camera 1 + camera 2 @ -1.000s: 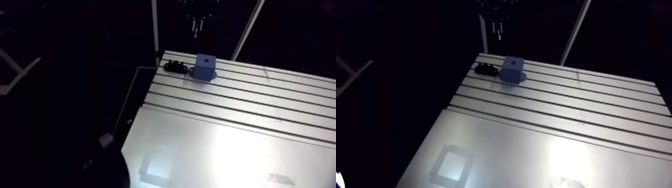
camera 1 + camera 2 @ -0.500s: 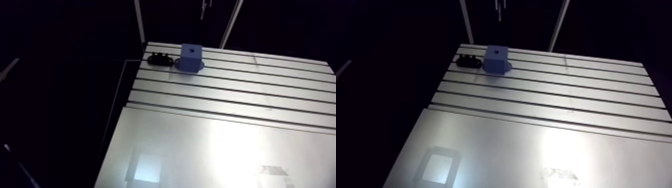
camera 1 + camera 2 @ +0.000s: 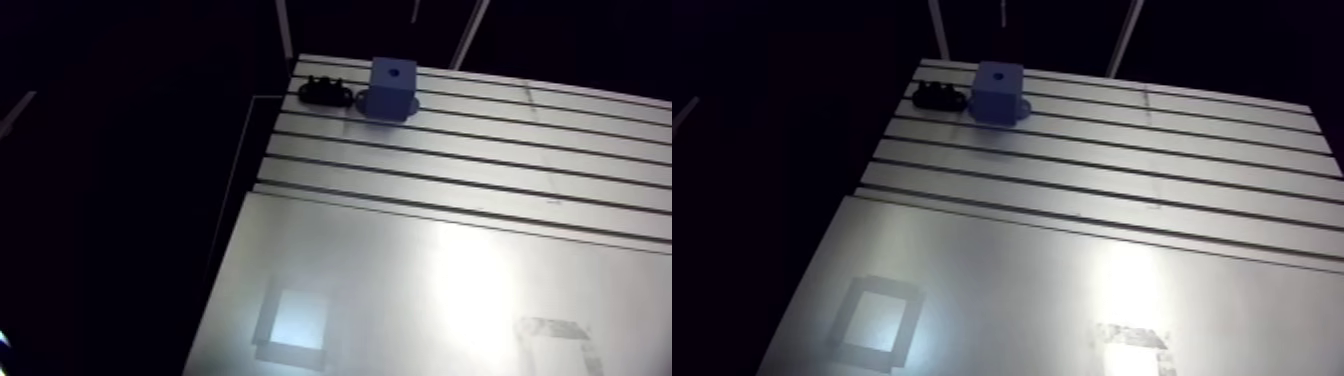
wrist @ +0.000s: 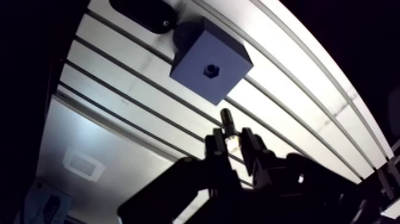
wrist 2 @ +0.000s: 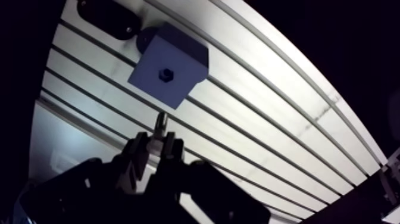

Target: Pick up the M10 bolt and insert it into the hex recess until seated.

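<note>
Wrist view shows the hand (image 4: pixel 231 140) gripping the bolt (image 4: pixel 227 119) tight; its tip sticks out. Ahead sits the blue block (image 4: pixel 209 59) on the tabletop (image 4: pixel 280 77); its hole (image 4: pixel 211 70) faces up.

We see a metal table (image 3: pixel 450 200), its far half grooved, its near half smooth; a blue block (image 3: pixel 391 86) stands near the far edge; a black part (image 3: pixel 326 93) lies just beside it.
</note>
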Tool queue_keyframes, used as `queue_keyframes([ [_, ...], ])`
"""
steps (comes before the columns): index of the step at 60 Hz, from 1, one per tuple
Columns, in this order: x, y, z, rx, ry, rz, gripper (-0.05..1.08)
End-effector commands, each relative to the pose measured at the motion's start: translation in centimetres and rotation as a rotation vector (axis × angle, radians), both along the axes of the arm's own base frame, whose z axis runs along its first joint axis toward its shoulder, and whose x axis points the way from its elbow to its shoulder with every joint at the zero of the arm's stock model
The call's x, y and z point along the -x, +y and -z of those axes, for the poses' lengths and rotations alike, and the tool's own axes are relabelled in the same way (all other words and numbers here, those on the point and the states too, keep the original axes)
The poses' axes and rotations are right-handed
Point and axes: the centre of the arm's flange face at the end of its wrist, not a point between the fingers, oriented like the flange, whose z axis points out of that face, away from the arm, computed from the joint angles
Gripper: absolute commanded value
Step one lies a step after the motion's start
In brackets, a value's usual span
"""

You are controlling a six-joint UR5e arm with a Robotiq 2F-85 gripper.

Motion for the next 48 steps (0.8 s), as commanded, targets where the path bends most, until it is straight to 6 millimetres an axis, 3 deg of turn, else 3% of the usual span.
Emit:
queue_keyframes([
  [1, -0.2, -1.2, 1.3, -0.006, -0.003, -0.016, 0.84],
  [34, 0.8, -1.5, 4.6, -0.007, 0.019, -0.008, 0.85],
  [48, 0.9, -1.5, 4.4, -0.005, 0.028, -0.011, 0.87],
])
